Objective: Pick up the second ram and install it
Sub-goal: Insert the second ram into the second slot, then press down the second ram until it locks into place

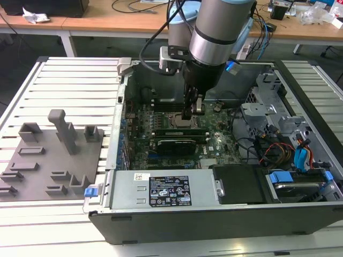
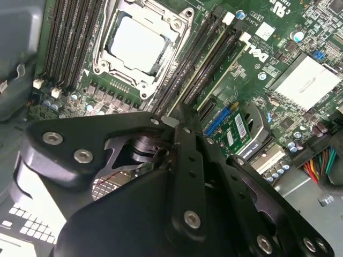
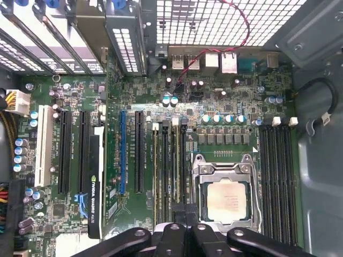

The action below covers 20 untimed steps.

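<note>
The robot's black metal hand (image 1: 192, 110) is down inside the open grey computer case (image 1: 225, 214), right over the long black memory slots (image 3: 170, 166) beside the shiny silver square chip (image 3: 229, 199). Its fingers look pressed together at the slots; the thin green memory stick is not between them. If the stick is tilted or off its slot, a hard push could bend it or leave it half in.

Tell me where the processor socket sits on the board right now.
In the first wrist view the processor socket sits between two banks of black memory slots, with the tool right beside it. In the exterior view it lies under the arm.
</note>
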Available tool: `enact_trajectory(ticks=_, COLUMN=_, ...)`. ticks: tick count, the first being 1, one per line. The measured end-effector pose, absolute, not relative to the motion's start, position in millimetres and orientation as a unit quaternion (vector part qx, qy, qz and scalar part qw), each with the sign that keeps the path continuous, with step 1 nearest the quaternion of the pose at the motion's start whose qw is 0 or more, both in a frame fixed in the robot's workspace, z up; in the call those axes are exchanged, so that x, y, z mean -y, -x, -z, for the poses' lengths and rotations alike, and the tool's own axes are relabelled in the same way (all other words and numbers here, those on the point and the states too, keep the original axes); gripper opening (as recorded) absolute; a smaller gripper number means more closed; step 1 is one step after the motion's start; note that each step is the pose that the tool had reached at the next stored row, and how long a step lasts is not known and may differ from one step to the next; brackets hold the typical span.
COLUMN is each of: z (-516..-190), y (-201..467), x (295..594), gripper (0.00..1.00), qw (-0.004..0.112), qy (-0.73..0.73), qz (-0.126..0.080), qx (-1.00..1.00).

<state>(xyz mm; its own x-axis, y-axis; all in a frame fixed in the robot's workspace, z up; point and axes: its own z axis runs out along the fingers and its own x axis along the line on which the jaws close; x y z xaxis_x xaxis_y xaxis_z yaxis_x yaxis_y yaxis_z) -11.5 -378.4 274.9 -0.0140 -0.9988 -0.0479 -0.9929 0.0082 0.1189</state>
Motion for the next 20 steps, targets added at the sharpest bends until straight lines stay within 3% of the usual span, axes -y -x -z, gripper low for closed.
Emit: enact_trajectory(ticks=20, z=-227.7, y=-34.4, x=377.5, gripper=0.11, qw=0.027, qy=-0.702, qz=0.06, qx=0.71)
